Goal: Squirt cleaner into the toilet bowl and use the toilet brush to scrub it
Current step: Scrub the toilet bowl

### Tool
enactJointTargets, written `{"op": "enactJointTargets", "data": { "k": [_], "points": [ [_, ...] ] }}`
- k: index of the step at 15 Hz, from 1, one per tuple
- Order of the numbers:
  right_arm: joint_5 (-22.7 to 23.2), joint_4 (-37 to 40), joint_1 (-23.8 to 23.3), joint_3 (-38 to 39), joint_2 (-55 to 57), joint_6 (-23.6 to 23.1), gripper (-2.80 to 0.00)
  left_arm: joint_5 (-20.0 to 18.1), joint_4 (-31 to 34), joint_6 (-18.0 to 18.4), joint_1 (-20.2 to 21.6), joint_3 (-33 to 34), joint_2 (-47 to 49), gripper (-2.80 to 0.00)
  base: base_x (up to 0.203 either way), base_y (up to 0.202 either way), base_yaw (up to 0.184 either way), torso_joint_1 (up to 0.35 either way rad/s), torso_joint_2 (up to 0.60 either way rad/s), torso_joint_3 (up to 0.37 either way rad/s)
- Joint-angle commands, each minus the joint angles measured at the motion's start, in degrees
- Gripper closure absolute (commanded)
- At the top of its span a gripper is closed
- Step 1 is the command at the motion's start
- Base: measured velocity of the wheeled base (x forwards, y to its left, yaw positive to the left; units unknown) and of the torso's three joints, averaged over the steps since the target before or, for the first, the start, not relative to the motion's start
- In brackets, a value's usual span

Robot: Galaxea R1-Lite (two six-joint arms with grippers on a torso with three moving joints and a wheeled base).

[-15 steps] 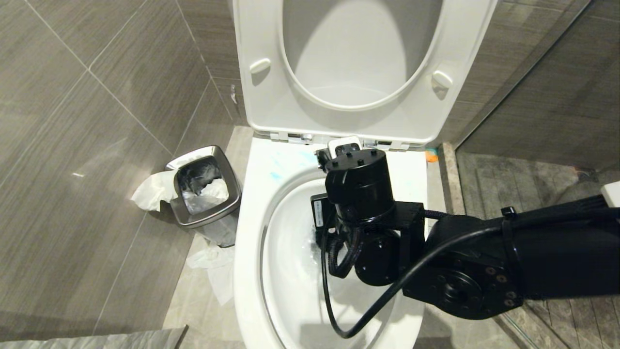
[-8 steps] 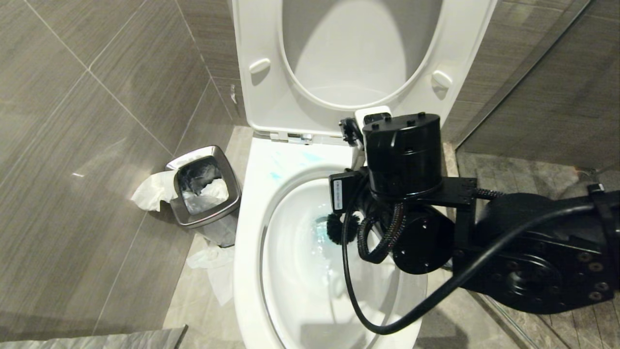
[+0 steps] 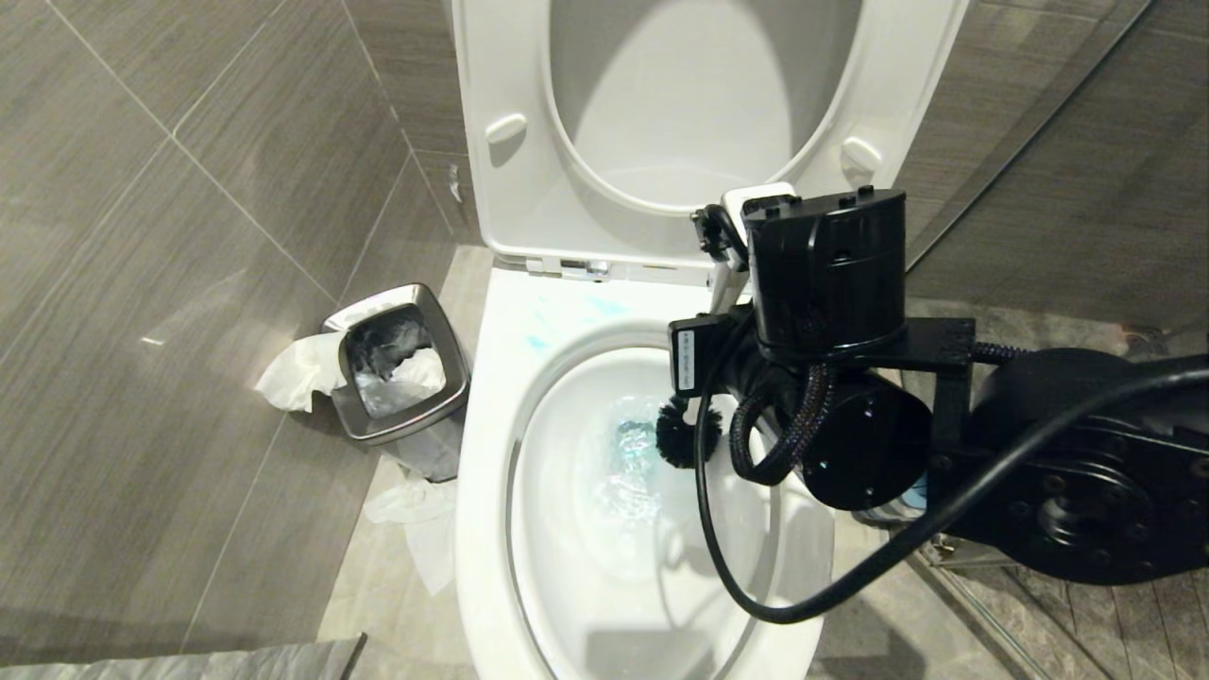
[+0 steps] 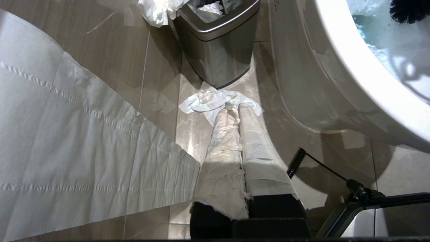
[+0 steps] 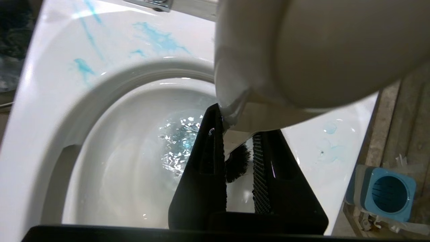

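Grey streaked tiles surround the glossy toilet bowl point(image 3: 491, 453); right pincer point(image 5: 239, 161) clamps the curved-handled toilet brush point(image 3: 688, 433)

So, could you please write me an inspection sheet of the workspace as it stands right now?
Surface: tiled floor, grey, with paper lying on it.
Job's things: toilet bowl with seat and lid up; cleaner as blue streaks on the rim and a blue tint in the water; toilet brush with its dark head inside the bowl, just above the water.
Clutter: chrome waste bin full of tissue; loose tissue on the floor; blue brush holder right of the bowl.
Grippers: right gripper over the bowl, fingers shut on the brush handle; left gripper low by the bin, paper-wrapped fingers shut, empty.
Cables: black cable looping off the right arm above the bowl.
Surroundings: tiled walls.
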Motion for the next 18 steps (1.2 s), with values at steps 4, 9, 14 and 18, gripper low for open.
{"op": "enactJointTargets", "data": {
  "k": [4,9,14,18],
  "points": [
    [-0.19,-0.19,-1.52,-6.20,5.21,-0.24,0.00,-0.08,0.01,0.11,-0.02,-0.04,0.00,0.00,0.000,0.000,0.000,0.000,0.00,0.000],
    [0.42,0.11,-0.47,-15.74,10.62,-2.26,0.00,-0.17,0.01,0.29,-0.02,-0.04,0.00,0.00,0.000,0.000,0.000,0.000,0.00,0.000],
    [0.49,0.51,5.83,-14.64,11.53,-2.37,0.00,-0.17,0.01,0.12,-0.02,-0.04,0.00,0.00,0.000,0.000,0.000,0.000,0.00,0.000],
    [0.43,0.42,9.73,-9.15,7.65,-1.58,0.00,-0.19,0.01,0.11,-0.02,-0.04,0.00,0.00,0.000,0.000,0.000,0.000,0.00,0.000]
  ]
}}
